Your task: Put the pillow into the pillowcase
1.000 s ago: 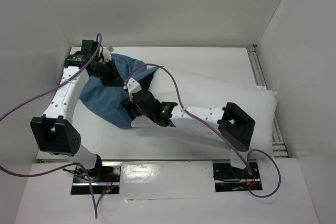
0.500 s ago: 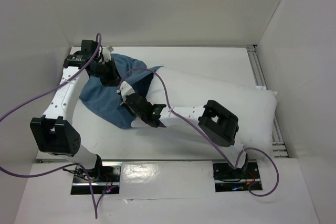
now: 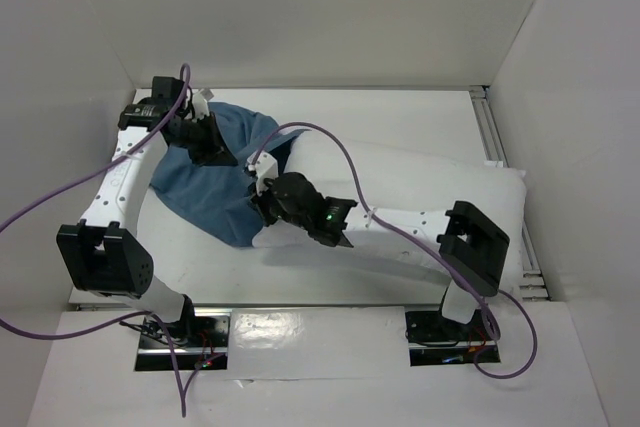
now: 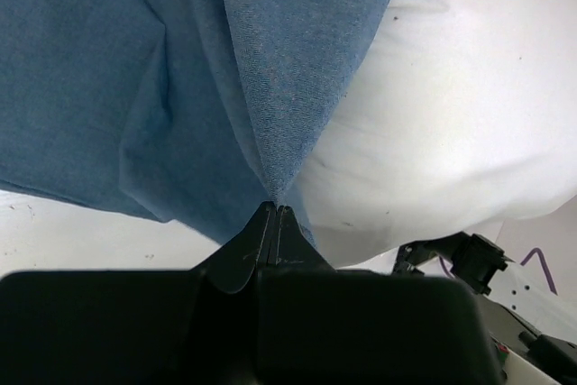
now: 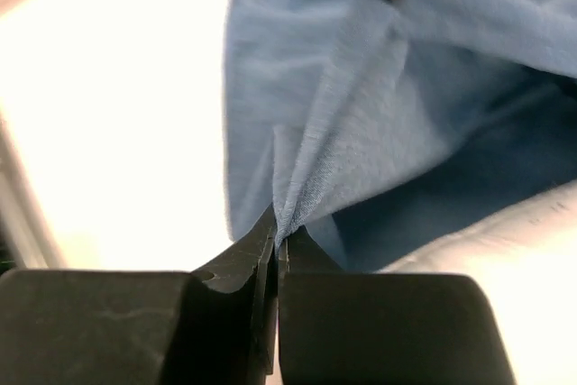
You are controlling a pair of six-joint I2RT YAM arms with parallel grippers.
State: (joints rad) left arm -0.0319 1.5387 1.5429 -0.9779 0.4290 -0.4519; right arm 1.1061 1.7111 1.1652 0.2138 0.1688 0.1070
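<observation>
Rosa: Since a second ago the right gripper (image 5: 278, 233) has clamped shut, and the right arm (image 3: 400, 219) has drawn back toward the right.
Ken: Shut on what?
Rosa: A pinched fold of the pillowcase (image 3: 205, 197), at the cloth's right edge, where blue meets white.
Ken: And the left gripper (image 4: 275, 211)?
Rosa: Clenched on another fold of the same blue cloth, farther back and to the left of the right one. It has not shifted.
Ken: Where is the pillow (image 3: 430, 187)?
Rosa: Lying across the table (image 3: 190, 257) from the middle to the right edge, its left end against the pillowcase. Most of it is bare white, outside the cloth.
Ken: Is that left end inside?
Rosa: Cannot tell; the right wrist covers the spot from above.
Ken: And the pillowcase itself?
Rosa: Wrinkled, on the far left part of the table.
</observation>
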